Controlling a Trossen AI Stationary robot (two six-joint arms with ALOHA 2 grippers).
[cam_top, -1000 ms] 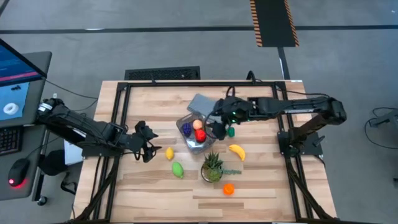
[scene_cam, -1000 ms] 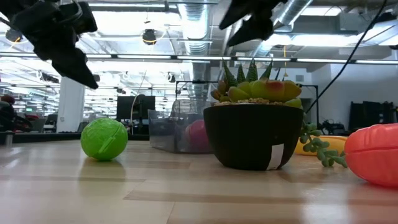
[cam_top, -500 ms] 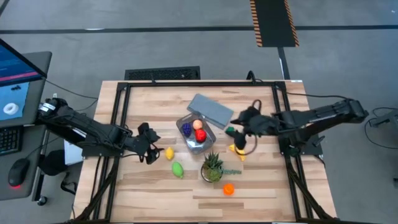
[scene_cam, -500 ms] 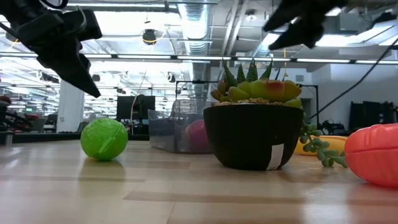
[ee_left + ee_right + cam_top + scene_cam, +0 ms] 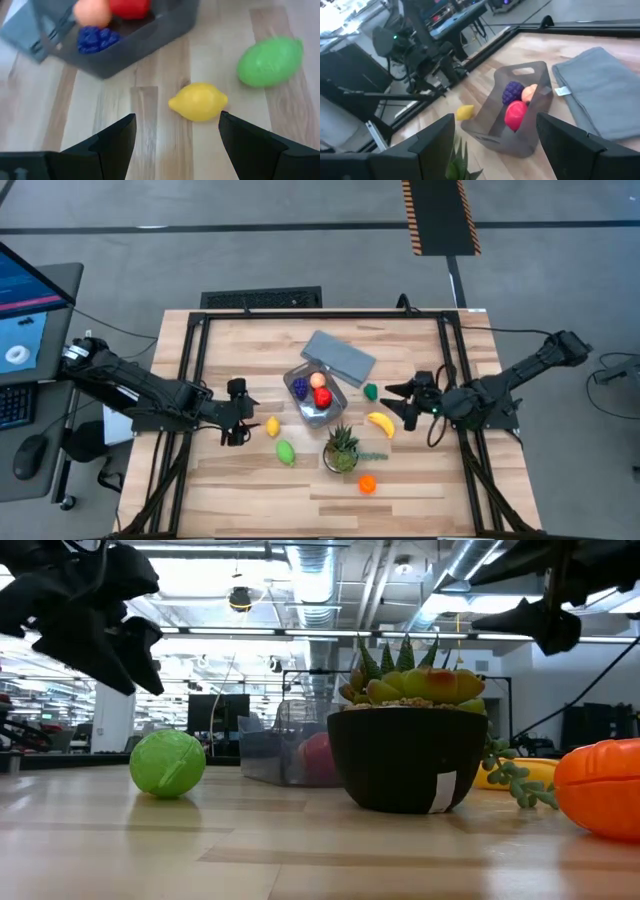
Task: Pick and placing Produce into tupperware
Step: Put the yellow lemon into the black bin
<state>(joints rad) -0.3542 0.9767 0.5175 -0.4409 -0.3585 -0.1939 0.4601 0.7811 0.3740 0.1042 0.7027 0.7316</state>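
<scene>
The clear tupperware sits mid-table and holds a purple, a peach and a red piece. On the wood lie a yellow lemon, a green lime, a small green piece, a yellow banana and an orange piece. My left gripper is open, just left of the lemon; in its wrist view the lemon lies ahead of the open gripper. My right gripper is open, right of the banana, pointing toward the tupperware.
A folded grey cloth lies beyond the tupperware. A spiky potted plant stands between the lime and the banana and fills the middle of the low view. Black frame rails run along the table's left and right sides.
My right gripper has drawn back from over the tupperware toward the table's right edge, passing the small green piece, and now hovers right of the banana. The produce and the tupperware lie as before.
</scene>
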